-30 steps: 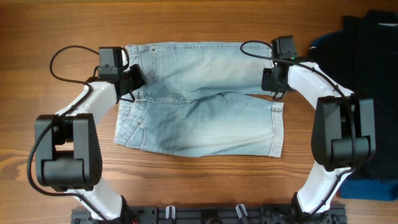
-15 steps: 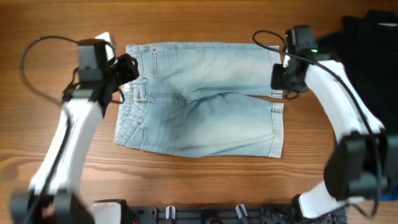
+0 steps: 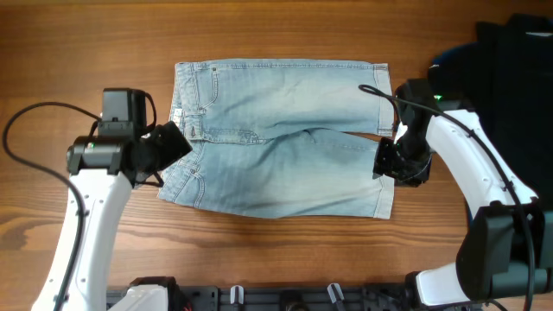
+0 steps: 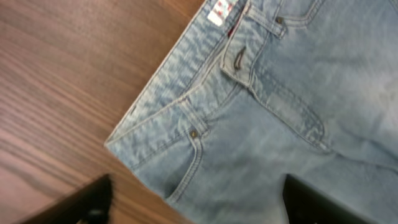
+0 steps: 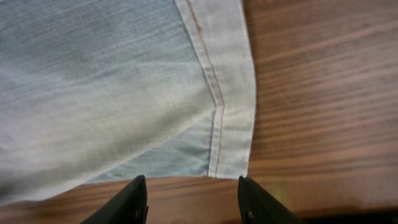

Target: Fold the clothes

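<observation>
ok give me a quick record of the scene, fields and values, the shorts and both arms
garment: denim shorts, lying flat, both legs showing
waistband: toward the left arm's side
left fingers: open, above the waistband's near corner, holding nothing
right fingers: open, above the near leg's hem corner, holding nothing
surface: wooden table
other: dark garments at the right edge, apart from the shorts
</observation>
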You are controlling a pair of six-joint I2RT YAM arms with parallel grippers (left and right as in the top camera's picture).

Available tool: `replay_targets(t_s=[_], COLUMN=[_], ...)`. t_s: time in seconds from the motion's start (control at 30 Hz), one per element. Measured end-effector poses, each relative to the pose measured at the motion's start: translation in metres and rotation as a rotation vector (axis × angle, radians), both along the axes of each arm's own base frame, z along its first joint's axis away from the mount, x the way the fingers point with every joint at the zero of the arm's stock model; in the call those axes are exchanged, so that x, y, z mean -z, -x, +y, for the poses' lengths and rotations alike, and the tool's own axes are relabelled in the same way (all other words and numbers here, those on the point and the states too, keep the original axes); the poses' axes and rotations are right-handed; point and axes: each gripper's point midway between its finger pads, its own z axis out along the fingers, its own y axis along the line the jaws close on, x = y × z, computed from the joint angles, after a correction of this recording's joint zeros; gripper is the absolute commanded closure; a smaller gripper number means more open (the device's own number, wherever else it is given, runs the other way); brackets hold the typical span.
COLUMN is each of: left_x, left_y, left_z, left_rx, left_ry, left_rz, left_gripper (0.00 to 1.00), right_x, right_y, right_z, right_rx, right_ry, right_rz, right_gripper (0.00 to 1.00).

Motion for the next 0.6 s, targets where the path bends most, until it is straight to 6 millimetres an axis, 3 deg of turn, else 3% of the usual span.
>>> replay_targets(t_s=[0.03, 0.1, 0.17, 0.23, 0.27, 0.33, 0.5, 0.6], left_x=[0.006, 0.025, 0.04, 0.058, 0.066, 0.074, 0.078, 0.089], left_y=[-0.011, -0.03, -0.049, -0.077, -0.106, -0.134, -0.175, -0.185], left_z=[0.001, 0.001, -0.003, -0.013, -0.022, -0.029, -0.035, -0.034], left_rx=[-0.004, -0.001, 0.015, 0.066, 0.113, 0.159, 0.205, 0.209], left_ry=[-0.004, -0.006, 0.011, 0.052, 0.089, 0.108, 0.11, 0.1], left_rz=[-0.006, 0.004, -0.009, -0.052, -0.133, -0.221, -0.369, -0.389], left_gripper=[0.96, 0.96, 0.96, 0.96, 0.96, 0.96, 0.96, 0.96], right_x=[0.001, 0.002, 0.002, 0.0, -0.001, -0.002, -0.004, -0.004], right_y=[-0.008, -0.019, -0.037, -0.059, -0.065, -0.075, -0.082, -0.082], right_z=[0.001, 0.002, 0.004, 0.009, 0.012, 0.015, 0.018, 0.018], right_rx=[-0.03, -0.059, -0.074, -0.096, -0.101, -0.117, -0.126, -0.126], right_ry=[-0.009, -0.017, -0.025, -0.048, -0.059, -0.077, -0.088, -0.09], right_rz=[-0.037, -0.085, -0.159, -0.254, -0.279, -0.324, -0.357, -0.359], right_gripper=[0.54, 0.54, 0.45, 0.46, 0.46, 0.46, 0.43, 0.4])
